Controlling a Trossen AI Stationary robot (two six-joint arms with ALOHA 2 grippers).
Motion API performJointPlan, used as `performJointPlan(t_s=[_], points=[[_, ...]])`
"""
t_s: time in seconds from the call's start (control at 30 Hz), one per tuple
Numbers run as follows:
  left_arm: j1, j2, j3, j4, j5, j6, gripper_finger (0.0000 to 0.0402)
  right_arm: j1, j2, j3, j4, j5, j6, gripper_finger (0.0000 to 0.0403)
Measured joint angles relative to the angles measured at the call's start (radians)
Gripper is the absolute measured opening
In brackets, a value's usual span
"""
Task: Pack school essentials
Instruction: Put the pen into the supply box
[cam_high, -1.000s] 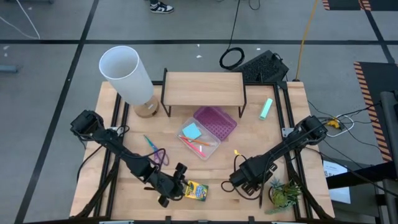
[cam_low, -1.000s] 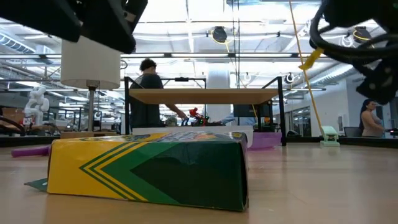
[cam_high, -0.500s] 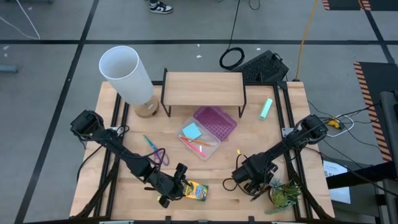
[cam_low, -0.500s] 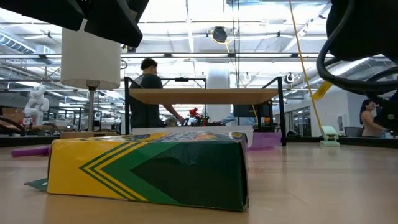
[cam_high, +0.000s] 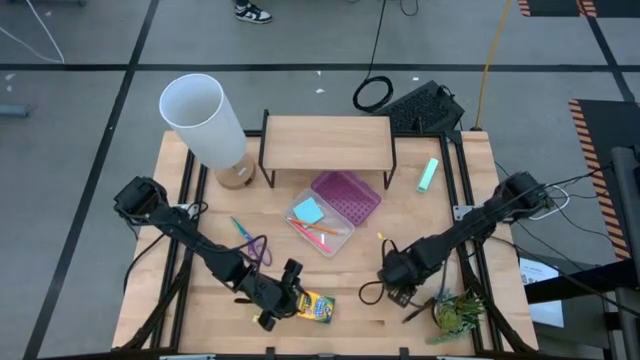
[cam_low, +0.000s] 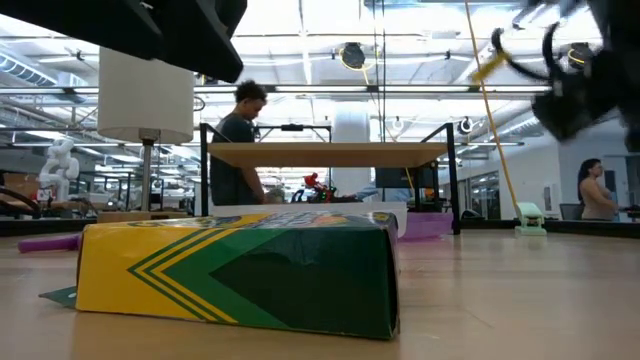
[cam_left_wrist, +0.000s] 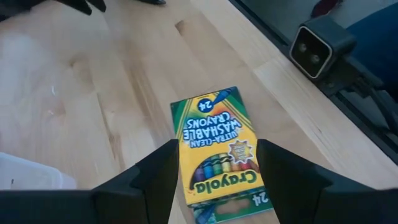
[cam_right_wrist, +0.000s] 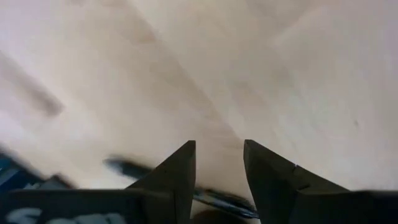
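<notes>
The yellow-green crayon box (cam_high: 316, 307) lies flat on the table near its front edge, large in the low view (cam_low: 240, 275). My left gripper (cam_high: 297, 298) hovers open above it, one finger over each long side of the box (cam_left_wrist: 217, 149). The blue sticky-note pad (cam_high: 308, 211) and thin pens (cam_high: 320, 231) lie in the clear case (cam_high: 322, 238). The purple-handled scissors (cam_high: 250, 245) and a tiny yellow piece (cam_high: 380, 240) lie on the wood. My right gripper (cam_high: 390, 285) hangs partly closed over bare wood, above a black pen (cam_right_wrist: 149, 172).
The case's purple lid (cam_high: 346, 197) lies open behind it. A white lamp (cam_high: 205, 120) and a wooden shelf (cam_high: 328, 142) stand at the back, and a green item (cam_high: 428, 174) lies at the far right. A small potted plant (cam_high: 460, 312) is beside my right gripper. People are in the room beyond.
My right gripper has shifted a little toward the table's left and far edges while its arm swung and rose in the low view. The crayon box has stayed where it was. A person behind the table has moved.
</notes>
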Motion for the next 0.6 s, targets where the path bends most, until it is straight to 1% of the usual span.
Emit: performJointPlan(t_s=[0.07,0.17,0.27,0.37,0.47,0.6], points=[[0.001,0.000,0.000,-0.001,-0.001,-0.004,0.0219,0.015,-0.011,0.020,-0.001,0.015,-0.012,0.0127],[0.000,0.000,0.000,-0.008,-0.001,-0.004,0.0219,0.044,0.018,0.067,-0.011,0.002,-0.027,0.0127],[0.000,0.000,0.000,-0.010,-0.001,-0.004,0.0219,0.080,0.086,0.140,-0.066,-0.029,-0.055,0.0127],[0.000,0.000,0.000,-0.010,-0.001,-0.004,0.0219,0.114,0.174,0.231,-0.186,-0.053,-0.114,0.0127],[0.000,0.000,0.000,-0.010,-0.001,-0.006,0.0219,0.148,0.258,0.327,-0.295,-0.052,-0.202,0.0127],[-0.001,0.000,0.000,-0.012,-0.001,-0.008,0.0219,0.185,0.337,0.416,-0.335,-0.051,-0.304,0.0128]])
